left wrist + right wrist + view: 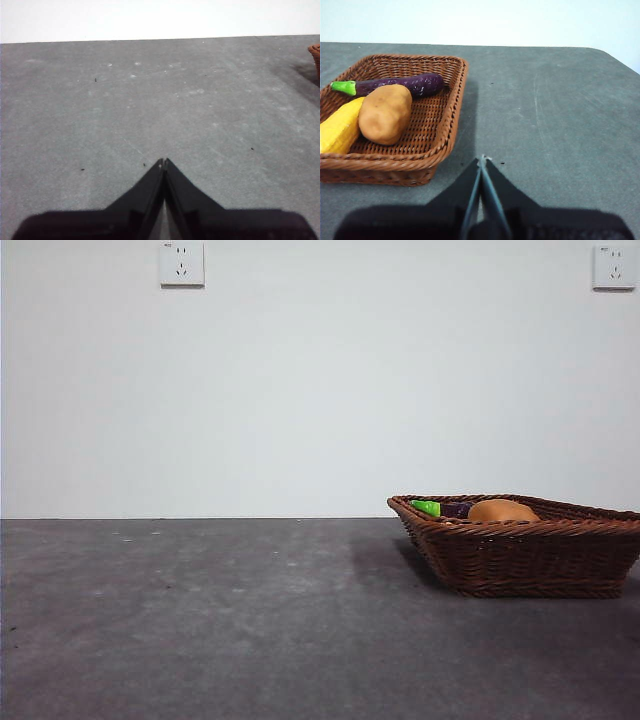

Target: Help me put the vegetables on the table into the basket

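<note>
The wicker basket [520, 555] stands on the dark grey table [200, 620] at the right; it also shows in the right wrist view [447, 125]. Inside it lie the potato [385, 113], the corn cob [339, 131] and the purple eggplant [405, 84] with its green cap. In the front view only the potato's top [503, 510] and the eggplant's green cap [427, 507] and a bit of its purple body show above the rim. My right gripper [482, 160] is shut and empty, low over the table beside the basket. My left gripper [163, 162] is shut and empty over bare table, far from the basket's corner [315, 52].
A white wall [320, 390] with two sockets [181, 263] stands behind the table. The table's rounded corner and edge [615, 55] lie beyond my right gripper.
</note>
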